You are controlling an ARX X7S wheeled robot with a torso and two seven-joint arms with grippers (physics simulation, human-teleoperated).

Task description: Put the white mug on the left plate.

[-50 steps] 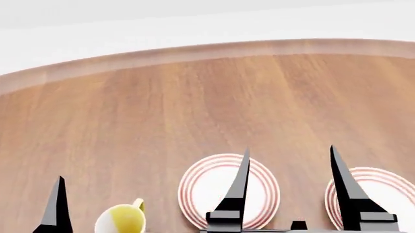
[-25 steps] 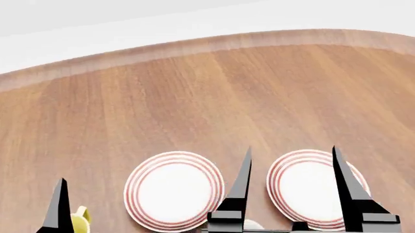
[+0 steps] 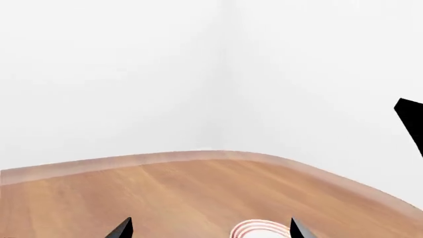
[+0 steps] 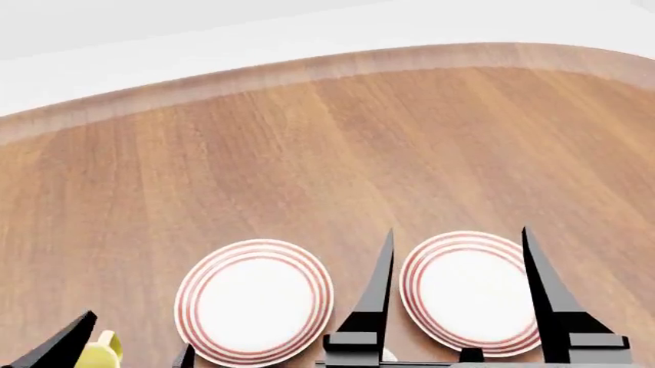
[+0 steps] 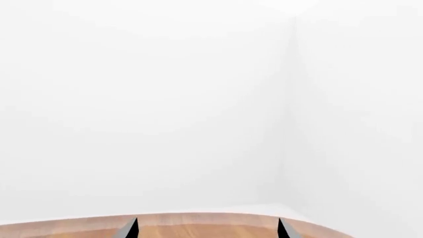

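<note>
The left plate [image 4: 254, 301], white with thin red rings, lies flat on the wooden table near its front. My left gripper [image 4: 138, 331] is open and empty, low at the view's bottom left, just left of this plate. My right gripper [image 4: 458, 230] is open and empty, its fingers standing either side of the right plate [image 4: 469, 291]. The white mug is not clearly in view; only a tiny white sliver [image 4: 387, 356] shows at the bottom edge. In the left wrist view a red-ringed plate rim [image 3: 261, 229] shows between the open fingertips [image 3: 124, 229].
A yellow mug [image 4: 100, 353] peeks in at the bottom left, beside my left gripper. The round wooden table [image 4: 327, 153] stretches far ahead to its pale rim; white walls lie beyond. The right wrist view shows only the table's far edge [image 5: 205, 220] and walls.
Both plates and the yellow mug have slid left in the head view as the view swung right. My left gripper's fingers now sit lower and tilted. The right gripper keeps its place in the view.
</note>
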